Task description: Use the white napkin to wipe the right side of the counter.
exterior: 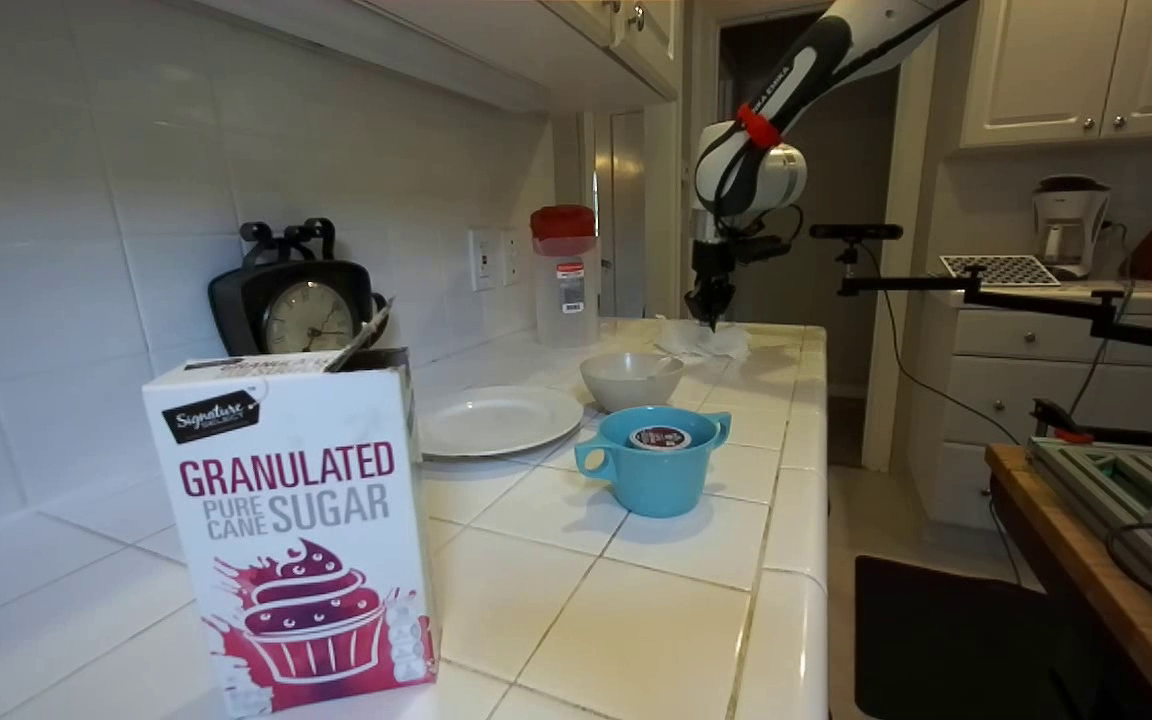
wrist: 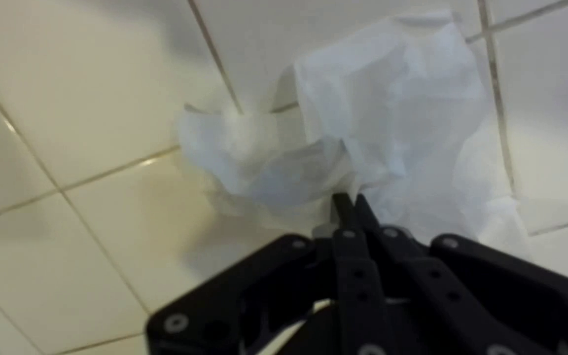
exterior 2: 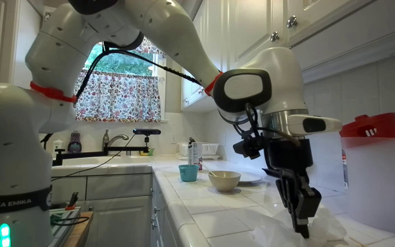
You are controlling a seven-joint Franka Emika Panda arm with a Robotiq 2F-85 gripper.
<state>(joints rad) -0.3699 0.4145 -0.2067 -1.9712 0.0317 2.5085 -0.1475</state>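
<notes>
Low over the tiled counter [exterior 2: 214, 221], the gripper [wrist: 352, 201] is clamped on a bunched part of the white napkin [wrist: 387, 123], its fingers tight together, most likely so that the loose paper trails around them and can be dragged as a wiping pad. The napkin lies on the counter beneath the gripper, near the red-lidded container [exterior 2: 379, 181]. It looks thin and crumpled, bluish white from above, with creased flaps and curling edges. Farther along stand the bowl [exterior 2: 225, 181] and, beyond it, the blue cup [exterior 2: 188, 173], perhaps set back from the stretch to be wiped.
</notes>
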